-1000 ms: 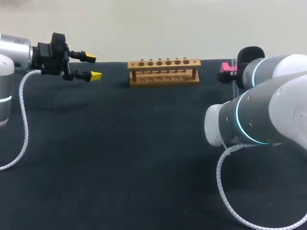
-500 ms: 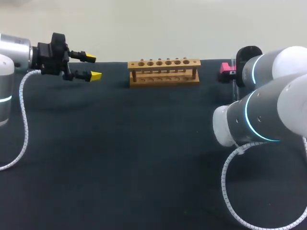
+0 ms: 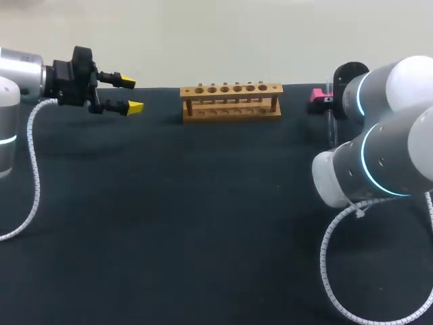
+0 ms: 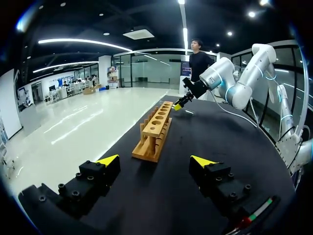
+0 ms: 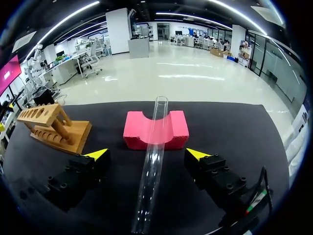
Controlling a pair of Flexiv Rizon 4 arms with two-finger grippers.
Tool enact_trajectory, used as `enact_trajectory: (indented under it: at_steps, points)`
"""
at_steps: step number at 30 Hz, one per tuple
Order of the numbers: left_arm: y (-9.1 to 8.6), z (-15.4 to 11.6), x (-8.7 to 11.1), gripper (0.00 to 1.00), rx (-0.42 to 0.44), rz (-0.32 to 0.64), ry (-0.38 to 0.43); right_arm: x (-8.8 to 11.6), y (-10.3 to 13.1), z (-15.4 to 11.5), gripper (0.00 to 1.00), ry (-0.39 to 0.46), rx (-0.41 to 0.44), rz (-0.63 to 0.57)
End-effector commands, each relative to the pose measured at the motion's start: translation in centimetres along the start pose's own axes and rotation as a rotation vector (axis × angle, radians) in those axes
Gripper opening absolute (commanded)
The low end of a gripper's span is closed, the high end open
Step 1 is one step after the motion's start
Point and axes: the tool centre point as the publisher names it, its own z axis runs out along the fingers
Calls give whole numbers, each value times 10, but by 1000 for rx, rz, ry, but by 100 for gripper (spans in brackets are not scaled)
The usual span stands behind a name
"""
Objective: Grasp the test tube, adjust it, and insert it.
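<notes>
Moved: right arm swung outward, left arm same | clear glass test tube propped in groove of pink foam cradle block, between right gripper fingers, spread, not touching | left gripper spread, empty, far from block | tube likely light, slick, brittle: pinch mid-length, gently

A table draped in black cloth is seen. Near its far edge a light wooden test-tube rack is stood upright. Well to the right a notched pink foam block is set, with a clear glass test tube laid in its notch.
</notes>
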Motion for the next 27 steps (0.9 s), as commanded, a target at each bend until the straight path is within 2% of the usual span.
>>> enact_trajectory:
  at_steps: [1, 11, 14, 17, 20, 27]
  points:
    - [-2, -1, 1, 100, -4, 3, -4, 1, -1, 5, 100, 5, -2, 0]
    - [-2, -1, 1, 100, -4, 3, -4, 2, -4, 12, 100, 11, 2, -10]
    - [-2, -1, 1, 100, -4, 3, -4, 3, -4, 13, 96, 14, 4, -11]
    - [-2, -1, 1, 100, -4, 3, -4, 4, -4, 14, 86, 17, 6, -15]
    - [-2, -1, 1, 100, -4, 3, -4, 5, -4, 16, 87, 19, 6, -17]
    - [-2, -1, 1, 100, -4, 3, -4, 6, -6, 20, 80, 27, 11, -20]
